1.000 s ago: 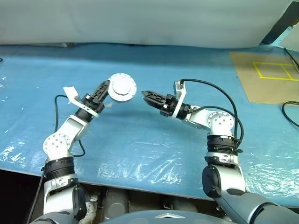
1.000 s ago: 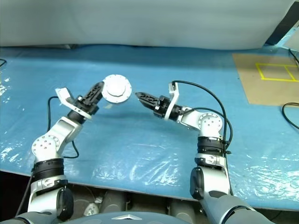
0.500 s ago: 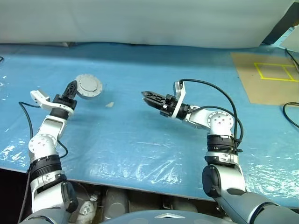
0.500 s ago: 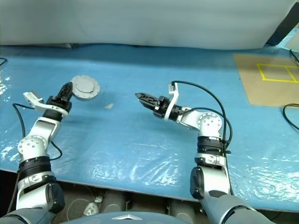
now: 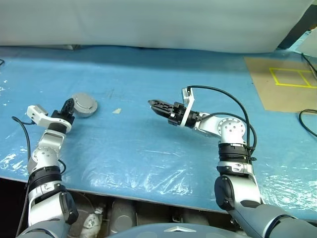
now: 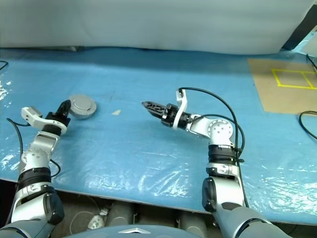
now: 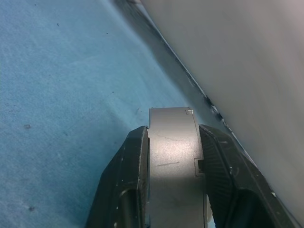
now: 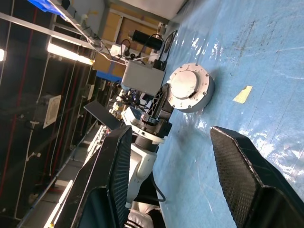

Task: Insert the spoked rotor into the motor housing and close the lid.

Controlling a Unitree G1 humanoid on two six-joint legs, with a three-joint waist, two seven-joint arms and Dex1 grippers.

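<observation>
The left gripper [image 5: 69, 106], at the left of the head view, is clamped on the side wall of the motor housing [image 5: 84, 105], one black finger [image 7: 124, 180] pressed to each side of the grey cylinder in its own wrist view. The housing sits low at the blue table cover [image 5: 148, 148], in the left part of the frame, and its lid [image 8: 189, 86] is down flat on top (a plain disc with small bolts round the edge, seen from the right wrist view). Whether the housing rests on the cover or hangs just above it, I cannot tell. The right gripper [image 5: 157, 105] is near the middle of the frame, pointing toward the left, its fingers spread apart with nothing between them, well apart from the housing. Between the two, just right of the housing, lies a small pale scrap [image 5: 116, 111] on the cover. At the upper right is a brown board [image 5: 282, 94] with a yellow tape outline [image 5: 292, 76], and a black cable [image 5: 308, 121] runs off the right edge. A pale sheet [image 5: 148, 25] hangs along the top of the frame behind the table.
</observation>
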